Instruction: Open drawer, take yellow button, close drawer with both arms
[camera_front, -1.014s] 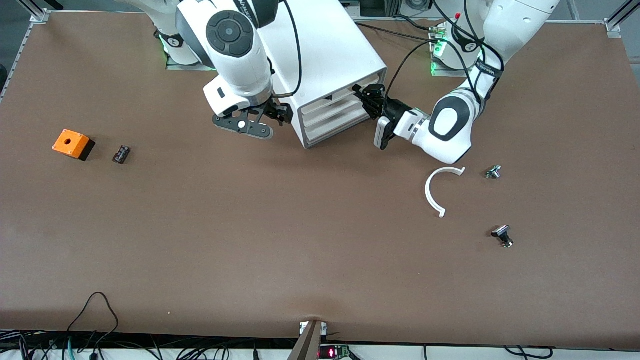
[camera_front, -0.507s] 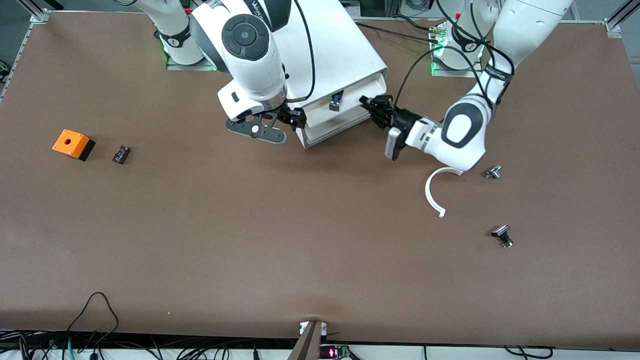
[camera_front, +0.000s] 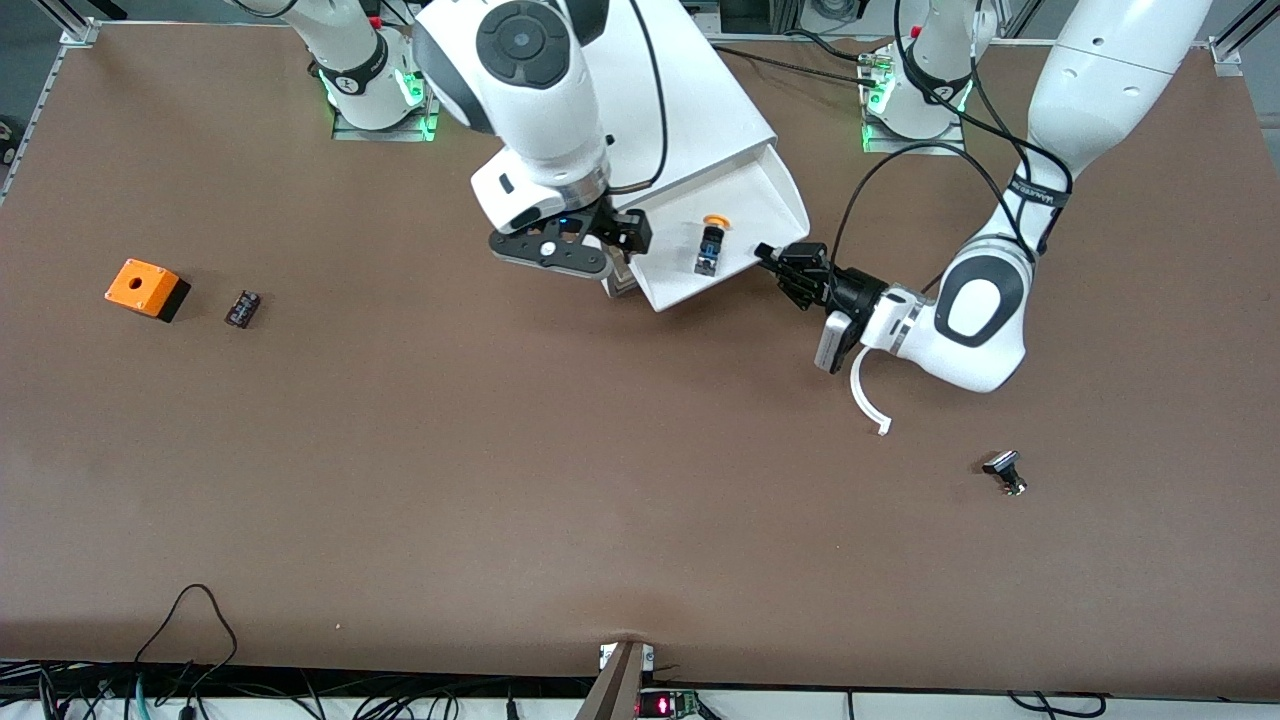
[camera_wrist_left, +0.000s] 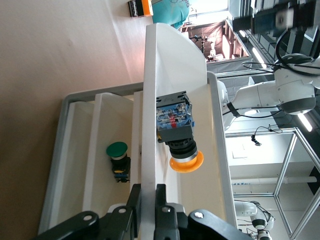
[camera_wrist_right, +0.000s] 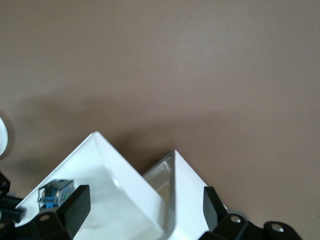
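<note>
Nearest the front camera, toward the left arm's end: a small black-and-silver part (camera_front: 1005, 472), then a curved white strip (camera_front: 868, 395) on the table beside the left arm's wrist; both well apart from the drawer and out of the way. Toward the right arm's end, an orange box (camera_front: 145, 288) and a small dark part (camera_front: 243, 308), also well apart. Farther on, the drawer (camera_front: 760, 215) stands open out of the cabinet (camera_front: 690, 110). Left gripper (camera_front: 768, 252) at the drawer's front corner, pinching the thin front wall between its fingers (camera_wrist_left: 160, 200). Right gripper (camera_front: 622, 245) over the drawer's other front corner, fingers (camera_wrist_right: 75, 205) spread wide, holding nothing. The button (camera_front: 709, 245) lies on its side on the drawer floor, just inside the front wall, yellow-orange cap pointing toward the cabinet. Judged light, rigid, hard plastic; the round cap is likely slick and may roll, so the squarer blue-black body looks the better hold, taken across its flat sides from above. Obstacles: the front wall close beside it, and the left gripper on that wall. A green-capped button (camera_wrist_left: 117, 152) shows in a lower drawer; not the target.
</note>
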